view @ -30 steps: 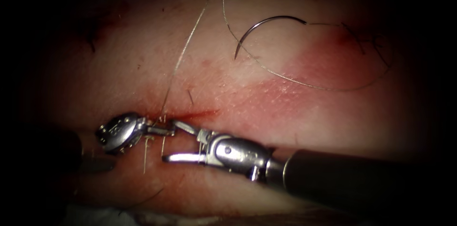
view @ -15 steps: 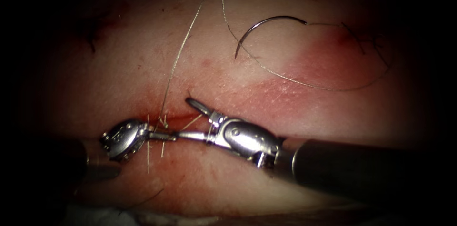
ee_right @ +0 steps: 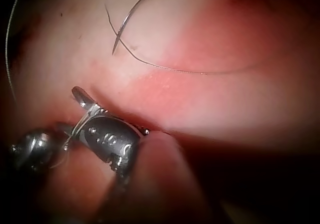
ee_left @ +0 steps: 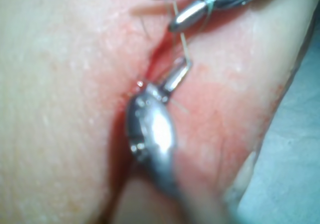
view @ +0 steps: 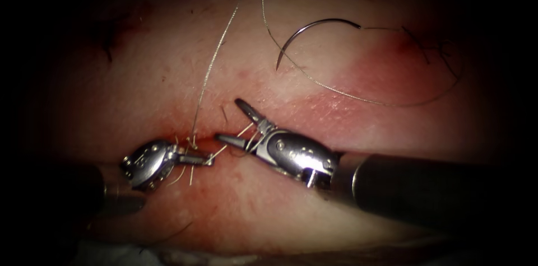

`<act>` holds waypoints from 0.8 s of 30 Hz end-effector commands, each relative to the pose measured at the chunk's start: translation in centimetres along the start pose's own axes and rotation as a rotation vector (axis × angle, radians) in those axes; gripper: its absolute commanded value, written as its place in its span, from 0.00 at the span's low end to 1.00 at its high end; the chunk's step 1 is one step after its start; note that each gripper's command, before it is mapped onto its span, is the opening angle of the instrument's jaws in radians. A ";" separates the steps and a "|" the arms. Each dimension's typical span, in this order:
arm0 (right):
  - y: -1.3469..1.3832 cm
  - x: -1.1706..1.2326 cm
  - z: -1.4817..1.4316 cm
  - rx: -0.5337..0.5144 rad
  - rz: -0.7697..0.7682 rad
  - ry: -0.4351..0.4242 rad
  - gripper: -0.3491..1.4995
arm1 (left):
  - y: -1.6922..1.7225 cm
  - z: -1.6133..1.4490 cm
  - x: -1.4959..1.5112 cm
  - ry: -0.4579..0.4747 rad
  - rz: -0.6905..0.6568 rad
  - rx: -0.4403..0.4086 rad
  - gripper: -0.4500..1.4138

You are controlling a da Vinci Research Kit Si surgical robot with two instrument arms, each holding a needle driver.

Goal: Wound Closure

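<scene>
The curved needle (view: 314, 26) lies free on the tissue (view: 347, 148), up and to the right of the cut (view: 224, 136), not in the tissue and held by neither tool. Its thread (view: 358, 98) curls around on the right; another strand (view: 210, 70) rises from the cut. My left tool (view: 206, 159) is shut on a short thread end at the cut, also seen in the left wrist view (ee_left: 182, 69). My right tool (view: 228, 119) stands open just right of it, with thread wound around its jaws. In the right wrist view the needle (ee_right: 135, 9) lies beyond that tool.
Red fluid (view: 235, 133) lines the cut and stains the tissue (ee_left: 215, 99) around it. An earlier dark stitch (view: 426, 47) sits at the upper right, another dark mark (view: 106, 47) at the upper left. Pale cloth (ee_left: 300, 159) borders the tissue's edge.
My right tool has swung up and to the right across the cut, jaws still open, and thread now lies wound over them. The left tool has barely moved. The needle has stayed put.
</scene>
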 end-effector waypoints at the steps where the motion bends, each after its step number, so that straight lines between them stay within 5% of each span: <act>1: -0.07 -0.08 0.06 -0.013 0.002 -0.001 0.74 | 0.03 0.04 -0.10 0.001 -0.002 -0.001 0.12; 8: -0.16 -0.12 0.26 -0.043 -0.010 -0.044 0.73 | -0.01 0.08 -0.07 0.003 -0.005 0.002 0.12; 9: -0.18 -0.15 0.30 -0.042 -0.014 -0.066 0.63 | -0.01 0.08 -0.05 0.004 -0.006 0.003 0.11; 11: -0.20 -0.18 0.31 -0.040 -0.020 -0.095 0.58 | 0.00 0.08 -0.05 0.004 -0.006 0.002 0.11; 15: -0.14 -0.29 0.32 -0.120 -0.029 -0.161 0.69 | 0.03 0.06 -0.03 0.005 -0.008 0.001 0.10; 20: -0.13 -0.30 0.36 -0.139 -0.027 -0.168 0.66 | 0.04 0.07 -0.03 0.004 -0.007 0.002 0.10; 21: -0.13 -0.30 0.37 -0.137 -0.027 -0.167 0.64 | 0.04 0.07 -0.03 0.004 -0.007 0.002 0.10; 24: -0.16 -0.29 0.39 -0.098 -0.025 -0.169 0.20 | 0.05 0.07 -0.03 0.004 -0.007 0.003 0.10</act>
